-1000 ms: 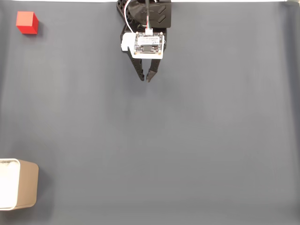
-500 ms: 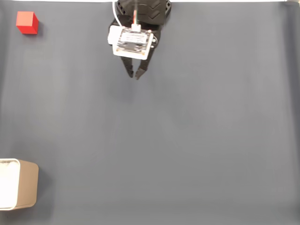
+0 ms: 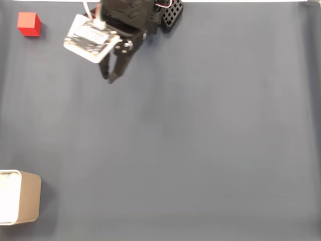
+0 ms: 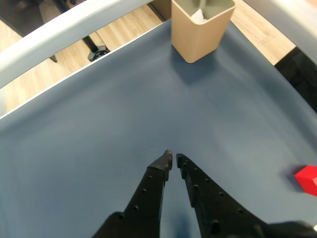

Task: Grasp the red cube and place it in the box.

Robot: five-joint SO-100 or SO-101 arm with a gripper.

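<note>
At the top left of the fixed view: the red cube [image 3: 28, 24] is seen resting on the grey tabletop [image 3: 200, 140], untouched.
Claw: the claw [image 3: 111, 79] is held near the top edge, right of the cube and well apart from it; its tips are almost together in the wrist view [image 4: 173, 159], with nothing between them.
Box: the box [image 3: 19, 197] is set at the lower left edge, far from the cube.
Wrist view: the cube [image 4: 308, 179] is cut by the right edge; the box [image 4: 201, 26] stands at the top.
</note>
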